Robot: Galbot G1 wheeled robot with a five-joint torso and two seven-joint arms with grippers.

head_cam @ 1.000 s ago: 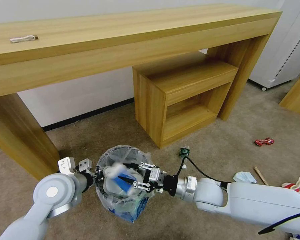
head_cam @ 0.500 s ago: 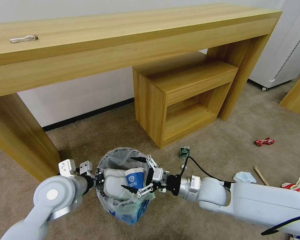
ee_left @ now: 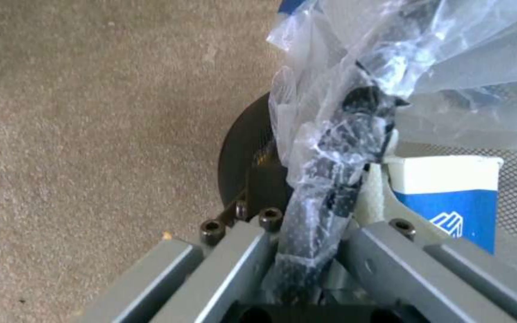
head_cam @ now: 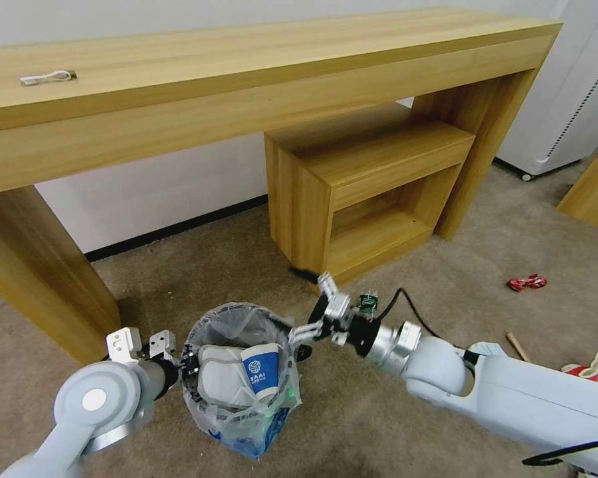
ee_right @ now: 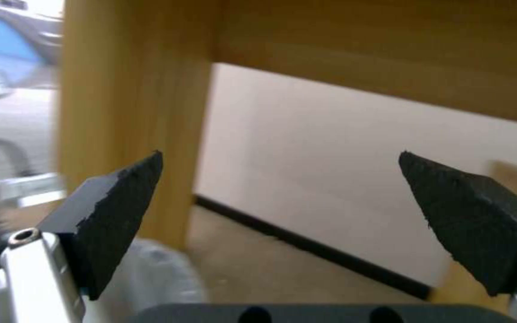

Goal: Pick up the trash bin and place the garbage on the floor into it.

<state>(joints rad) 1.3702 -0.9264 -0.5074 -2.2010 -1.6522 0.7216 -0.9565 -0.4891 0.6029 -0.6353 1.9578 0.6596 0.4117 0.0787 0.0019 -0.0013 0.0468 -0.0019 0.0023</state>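
The trash bin (head_cam: 239, 378) is held at its rim by the left gripper (head_cam: 179, 362), jaws clamped. The right gripper (head_cam: 310, 302), jaws wide and empty, is positioned beside it; the red wrapper (head_cam: 527, 282) lies on the floor (head_cam: 445, 279), nearer the right arm.

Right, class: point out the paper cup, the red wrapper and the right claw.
paper cup (head_cam: 259, 374), head view, on its blue printed side, inside the bin.
red wrapper (head_cam: 527, 282), head view, on its middle, lying on the carpet.
right claw (head_cam: 305, 307), head view, midway between its open fingertips.
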